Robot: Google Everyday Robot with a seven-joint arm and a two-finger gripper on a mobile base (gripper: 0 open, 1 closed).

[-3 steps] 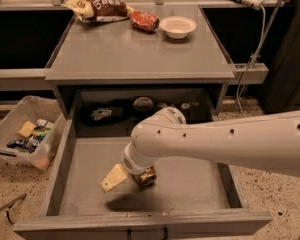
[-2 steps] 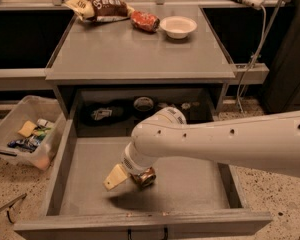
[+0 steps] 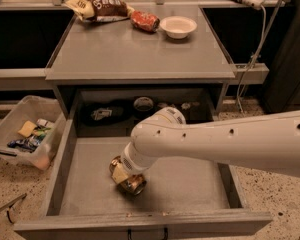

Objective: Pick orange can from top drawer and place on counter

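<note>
Gripper (image 3: 124, 173) low inside the top drawer (image 3: 190, 184), under the counter's (image 3: 135, 54) front edge, left of centre. Change over the last second: the pale finger (image 3: 118, 174), which stuck out to the left, is now drawn in against the orange can (image 3: 132, 185). Jaws read as still closing on the can (far finger hidden behind the wrist, so this is a judgement). The can sits tilted on the drawer floor, not lifted. Meaning: grasp is still being made; lift and transfer to the counter remain.

Counts:
- orange can, one
- drawer pulled out, one
- along the counter's far edge: snack bag (image 3: 97, 6) at the far left corner, one; shiny red item (image 3: 145, 20), one; white bowl (image 3: 178, 26), one
- clear bin (image 3: 10, 119) on the floor beyond the left edge, one
</note>
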